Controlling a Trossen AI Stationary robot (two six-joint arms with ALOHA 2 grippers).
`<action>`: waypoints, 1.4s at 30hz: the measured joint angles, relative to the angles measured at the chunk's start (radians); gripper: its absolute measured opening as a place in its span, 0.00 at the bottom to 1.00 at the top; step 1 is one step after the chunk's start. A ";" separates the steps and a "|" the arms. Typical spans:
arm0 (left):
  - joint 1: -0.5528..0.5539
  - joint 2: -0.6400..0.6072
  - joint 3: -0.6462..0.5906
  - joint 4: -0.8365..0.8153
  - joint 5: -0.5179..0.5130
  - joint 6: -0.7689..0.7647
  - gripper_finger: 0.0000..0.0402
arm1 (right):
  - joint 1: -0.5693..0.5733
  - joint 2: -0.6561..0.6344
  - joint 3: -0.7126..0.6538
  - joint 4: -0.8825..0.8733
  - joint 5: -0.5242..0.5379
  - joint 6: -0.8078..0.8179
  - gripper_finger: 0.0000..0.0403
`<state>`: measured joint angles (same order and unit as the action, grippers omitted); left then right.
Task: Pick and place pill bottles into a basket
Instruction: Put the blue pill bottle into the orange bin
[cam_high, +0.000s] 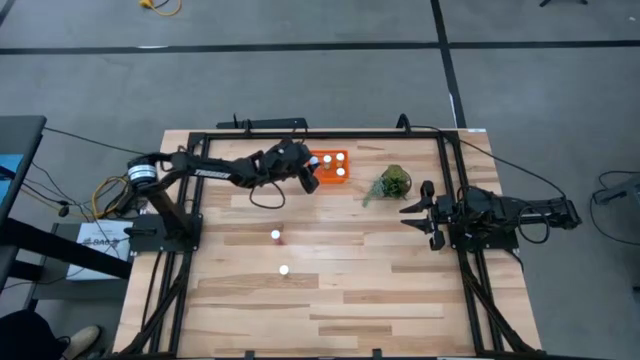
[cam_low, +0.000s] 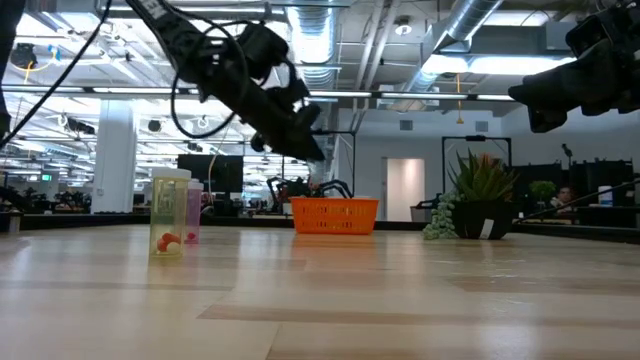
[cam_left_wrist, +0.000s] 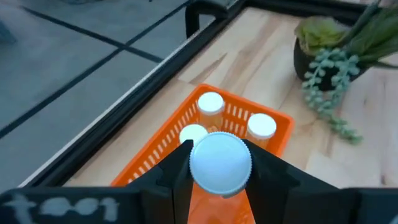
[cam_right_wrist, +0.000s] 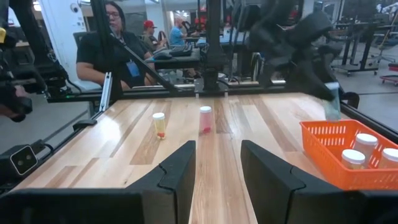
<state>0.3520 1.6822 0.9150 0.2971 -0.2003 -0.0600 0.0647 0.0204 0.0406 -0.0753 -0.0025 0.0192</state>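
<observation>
We were in a large open-plan robotics lab or workshop, with grey floor around a framed wooden table (cam_high: 330, 290). Exposed silver ducts (cam_low: 470, 30) and strip lights ran under the ceiling, and further black-framed rigs (cam_right_wrist: 214, 37) stood behind. People (cam_right_wrist: 118, 43) sat at desks beyond the table, with monitors (cam_low: 215, 170) nearby.

In the left wrist view, the left gripper (cam_left_wrist: 219, 171) is covering the body of the pill bottle (cam_left_wrist: 220, 163) it is clamping, leaving only the cap showing. The basket (cam_left_wrist: 163, 144) is running off the frame at 6 o'clock. In the high view, bottle contents are appearing too small to tell.
</observation>
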 joint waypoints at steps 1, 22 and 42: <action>0.002 0.016 0.017 -0.012 0.002 0.009 0.28 | 0.000 0.000 0.000 0.000 0.000 0.000 0.30; 0.103 0.184 0.195 -0.273 0.029 -0.029 0.28 | 0.000 0.000 0.000 0.000 0.000 0.000 0.30; 0.103 0.222 0.196 -0.221 0.065 -0.030 0.29 | 0.000 0.000 0.000 0.000 0.000 0.000 0.30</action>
<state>0.4546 1.9038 1.1110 0.0760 -0.1356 -0.0898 0.0647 0.0204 0.0402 -0.0750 -0.0028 0.0189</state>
